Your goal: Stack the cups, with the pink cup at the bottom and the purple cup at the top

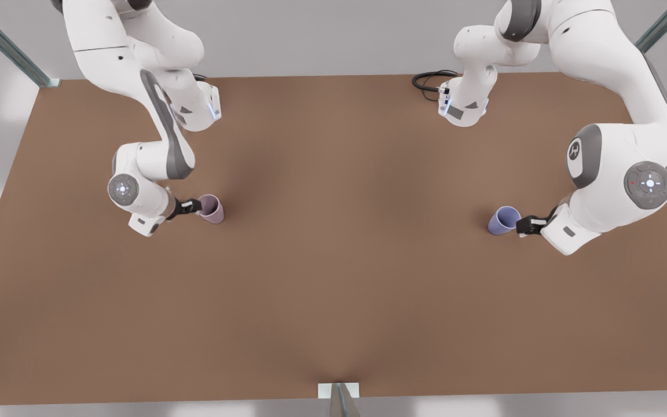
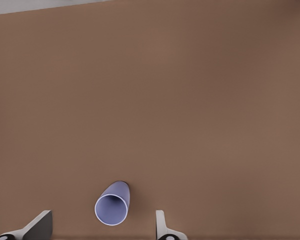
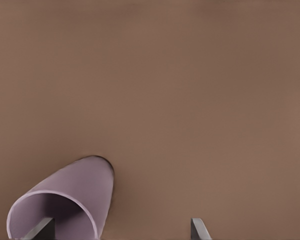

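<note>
The pink cup [image 1: 212,209] stands on the brown table [image 1: 333,278] at the front view's left. My right gripper [image 1: 191,207] is at its rim, open. In the right wrist view one finger [image 3: 40,229] shows against the pink cup's [image 3: 75,195] open mouth, and the other finger [image 3: 199,229] is well outside it. The purple cup [image 1: 504,220] stands at the front view's right. My left gripper [image 1: 527,225] is open just beside it. In the left wrist view the purple cup [image 2: 112,204] lies between the two spread fingers [image 2: 40,226] without touching them.
A black cable [image 1: 429,81] loops at the table's far edge by an arm's base. A small white bracket [image 1: 338,391] sits at the near edge. The two cups stand far apart, with bare tabletop between them.
</note>
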